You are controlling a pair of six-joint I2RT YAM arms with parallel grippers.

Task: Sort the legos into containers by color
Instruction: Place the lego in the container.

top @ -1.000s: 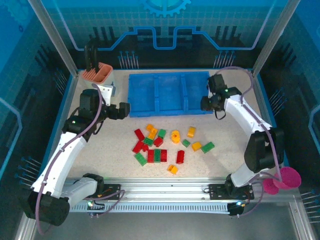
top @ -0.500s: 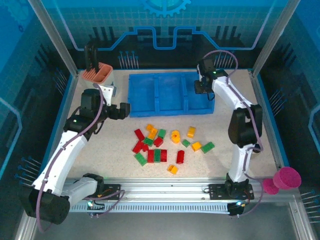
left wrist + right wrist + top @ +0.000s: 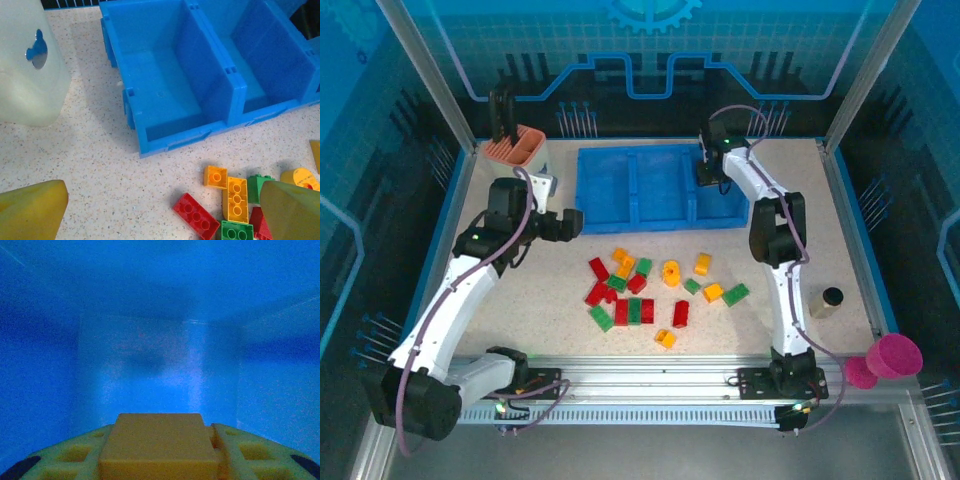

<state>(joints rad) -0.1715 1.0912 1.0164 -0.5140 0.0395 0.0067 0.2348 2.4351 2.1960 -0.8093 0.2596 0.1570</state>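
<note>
Right gripper [image 3: 708, 172] is pinching an orange-yellow brick [image 3: 157, 447] between its fingers | the tray's right compartment [image 3: 718, 207] is lying straight ahead of those fingertips | left gripper [image 3: 568, 222], fingers spread wide, is hovering nearer the loose legos [image 3: 640, 290]

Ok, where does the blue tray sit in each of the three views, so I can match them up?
Top external: blue tray at upper centre, just behind the brick pile.
Left wrist: upper right, two compartments visible, the pile below it.
Right wrist: its blue inner walls rise beyond the orange-yellow brick held in the right claw.
Shared landmark: the right claw, over the tray's right compartment in the top view.
</note>
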